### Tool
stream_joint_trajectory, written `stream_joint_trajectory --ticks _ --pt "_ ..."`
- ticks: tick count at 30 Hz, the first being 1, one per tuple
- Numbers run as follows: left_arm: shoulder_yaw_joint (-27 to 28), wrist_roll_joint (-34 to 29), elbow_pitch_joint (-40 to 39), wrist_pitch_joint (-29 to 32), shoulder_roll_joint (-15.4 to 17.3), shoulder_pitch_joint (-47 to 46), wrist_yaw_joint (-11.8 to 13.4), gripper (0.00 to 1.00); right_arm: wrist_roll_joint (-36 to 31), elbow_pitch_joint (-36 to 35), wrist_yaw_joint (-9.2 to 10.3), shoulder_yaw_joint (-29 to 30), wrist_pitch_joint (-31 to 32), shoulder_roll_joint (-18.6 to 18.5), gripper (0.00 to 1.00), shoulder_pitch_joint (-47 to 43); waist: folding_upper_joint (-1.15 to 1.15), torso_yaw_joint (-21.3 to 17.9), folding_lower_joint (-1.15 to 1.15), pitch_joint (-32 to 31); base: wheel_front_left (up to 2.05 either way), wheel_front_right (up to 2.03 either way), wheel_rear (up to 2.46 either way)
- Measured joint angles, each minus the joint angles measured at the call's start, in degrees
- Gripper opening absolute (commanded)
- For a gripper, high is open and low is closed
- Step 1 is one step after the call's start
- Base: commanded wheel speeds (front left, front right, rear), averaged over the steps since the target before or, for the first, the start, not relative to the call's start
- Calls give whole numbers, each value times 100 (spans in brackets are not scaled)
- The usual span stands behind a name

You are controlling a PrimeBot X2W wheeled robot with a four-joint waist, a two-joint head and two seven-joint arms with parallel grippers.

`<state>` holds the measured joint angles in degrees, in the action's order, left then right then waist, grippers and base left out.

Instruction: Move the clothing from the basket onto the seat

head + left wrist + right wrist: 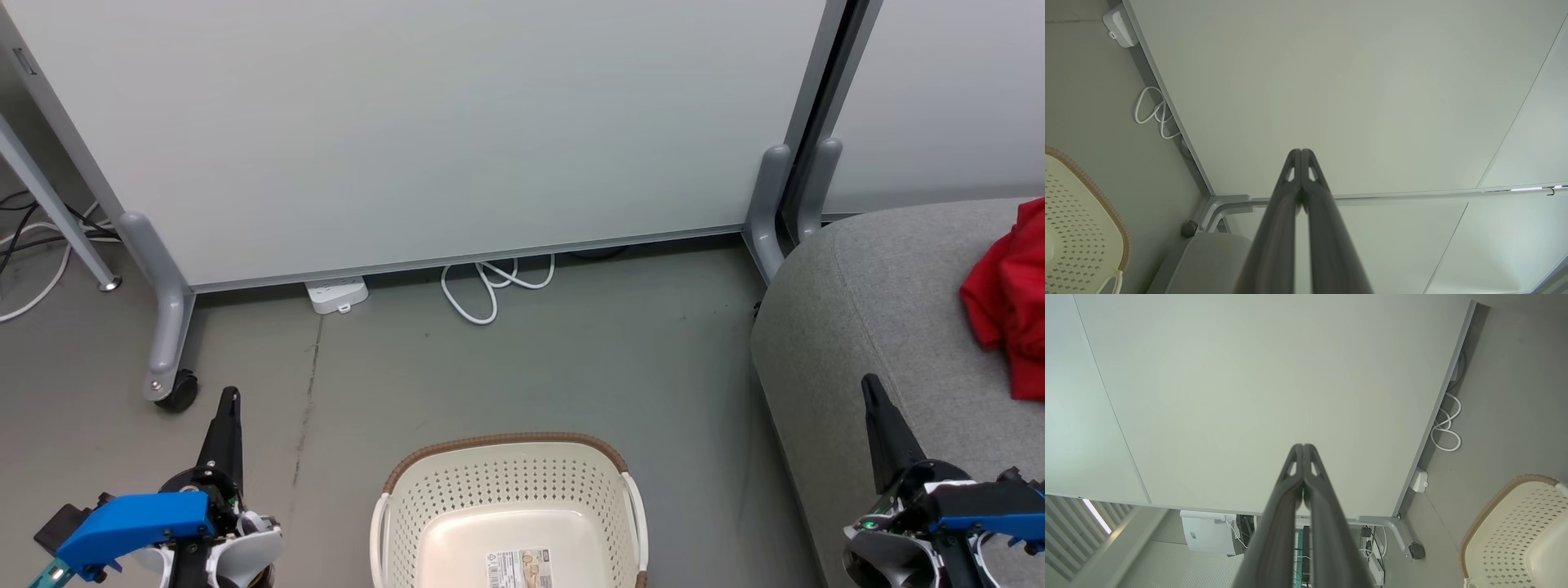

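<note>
– Cream-white plastic comes first, at six o'clock in the head view. What is it?
– It is the basket (506,482), full of small holes, with a brown woven-look rim. It stands on the grey floor (571,367). Its pale bottom lies bare, with a printed label (518,569) stuck on it.
– And the two claws?
– The left gripper (230,400) is at about eight o'clock, over the floor and apart from the basket. The right gripper (872,390) is at about four o'clock, in front of the seat's near edge. In each wrist view the two dark fingers (1286,196) press together at the tips, so both claws are fully closed and hold nothing.
– Where is the clothing?
– The clothing (1008,294) is a crumpled bright red heap on top of the seat (882,294), at three o'clock, cut by the picture's edge. It is well apart from the basket and lies beyond the right gripper, not touching it.
– What is the seat like?
– Grey fabric with a rounded corner, from two to four o'clock, near the basket but not touching it.
– And farthest away?
– Seen from the basket, a black caster wheel (181,390) is at ten o'clock, under a grey leg. At eleven o'clock a white power strip (335,294) lies on the floor, just under the lower edge of the pale partition panel (457,122). At twelve o'clock a white cable (490,286) lies in loops by that same edge.
</note>
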<state>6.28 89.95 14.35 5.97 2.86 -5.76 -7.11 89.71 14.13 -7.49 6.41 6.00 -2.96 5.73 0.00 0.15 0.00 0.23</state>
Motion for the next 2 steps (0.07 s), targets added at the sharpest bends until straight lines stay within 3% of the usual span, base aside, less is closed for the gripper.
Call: stream_joint_trajectory --ticks 2 --pt "8 75 -3 16 0 -2 0 0 86 -1 -1 3 9 1 0 3 0 -5 0 -2 0 0 0"
